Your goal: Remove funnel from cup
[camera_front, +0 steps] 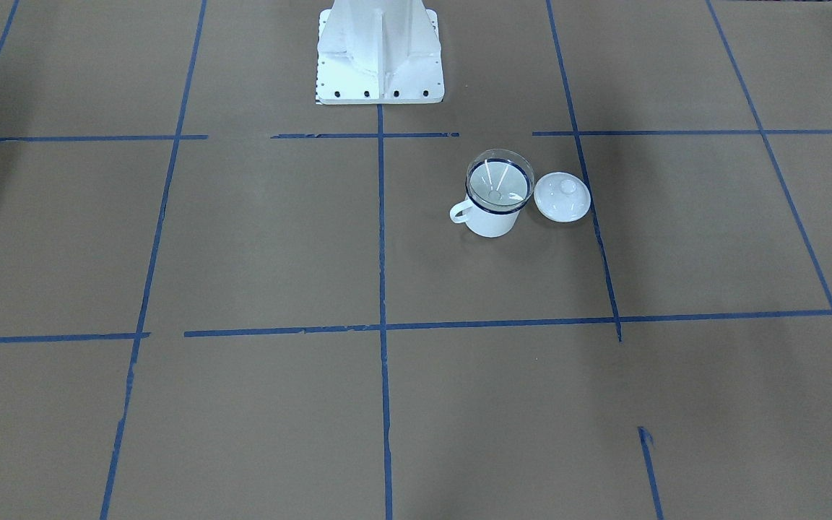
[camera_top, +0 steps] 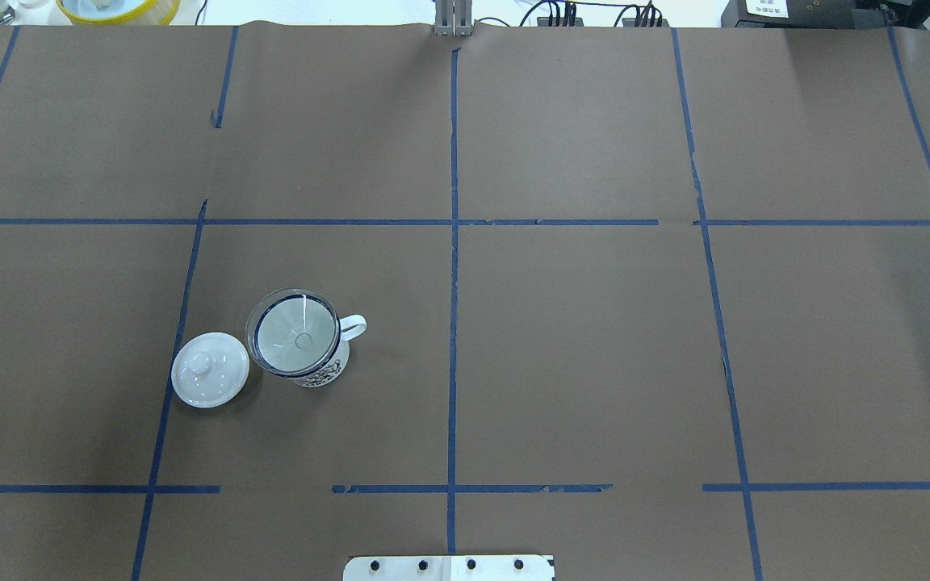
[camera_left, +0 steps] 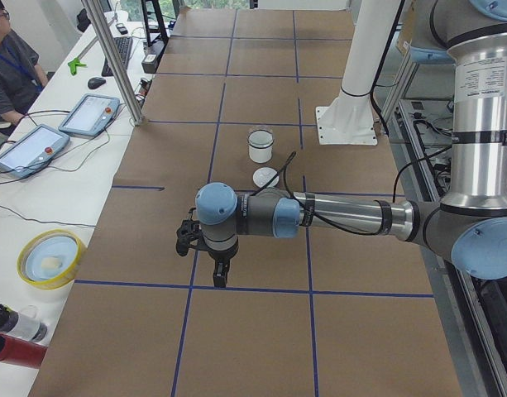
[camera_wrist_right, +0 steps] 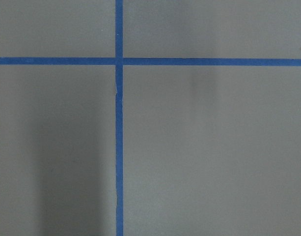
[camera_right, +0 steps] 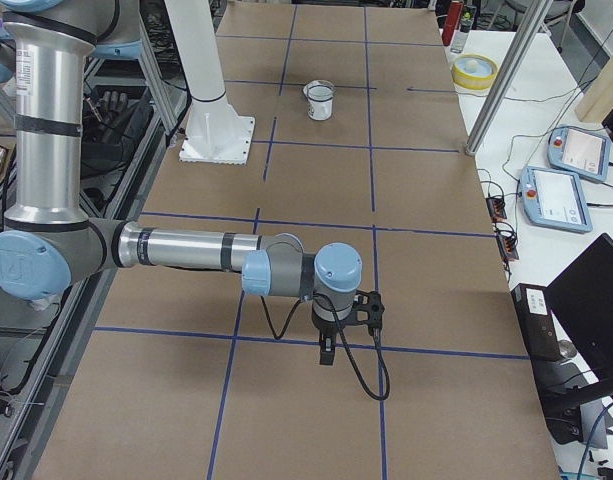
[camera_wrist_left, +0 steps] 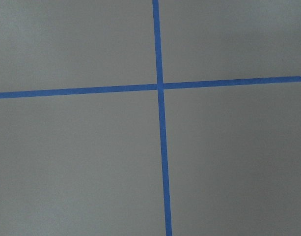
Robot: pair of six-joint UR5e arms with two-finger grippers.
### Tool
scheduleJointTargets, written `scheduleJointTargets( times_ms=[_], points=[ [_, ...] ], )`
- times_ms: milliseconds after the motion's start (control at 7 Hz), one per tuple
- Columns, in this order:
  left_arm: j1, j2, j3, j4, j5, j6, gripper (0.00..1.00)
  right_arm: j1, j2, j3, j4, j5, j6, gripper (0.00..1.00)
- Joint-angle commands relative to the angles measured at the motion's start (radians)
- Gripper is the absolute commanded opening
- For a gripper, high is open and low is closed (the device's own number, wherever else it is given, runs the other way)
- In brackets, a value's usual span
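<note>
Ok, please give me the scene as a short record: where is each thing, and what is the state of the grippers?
funnel: sits in the cup, not yet removed
cup: upright on the table, robot's left half
lid: beside the cup, opposite its handle
left gripper: away from the cup, holds nothing; open or shut cannot tell
right gripper: far from the cup; open or shut cannot tell

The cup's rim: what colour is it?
Dark blue; the cup itself is white. The front-facing view shows it best.

Level reach — left arm (camera_left: 344, 217), left pincer (camera_left: 221, 279) pointing down; right arm (camera_right: 186, 248) alike, right pincer (camera_right: 326, 356) down; jaws unclear.
</note>
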Motion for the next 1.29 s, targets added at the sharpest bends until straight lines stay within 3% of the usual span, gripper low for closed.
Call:
scheduleJointTargets(
  times_ms=[0,571,857,1143],
  points=[
    [-0.003,0.005,-0.003,0.000,0.000,0.009,1.00,0.000,0.000,-0.002,0.000,0.000,0.000,1.00],
    [-0.002,-0.008,-0.037,-0.005,-0.007,-0.001,1.00,0.000,0.000,0.000,0.000,0.000,0.000,1.00],
    [0.000,-0.076,-0.100,-0.085,0.000,-0.002,1.00,0.000,0.000,0.000,0.000,0.000,0.000,1.00],
    [0.002,-0.165,-0.059,-0.228,0.002,-0.091,1.00,0.000,0.000,0.000,0.000,0.000,0.000,1.00]
  ],
)
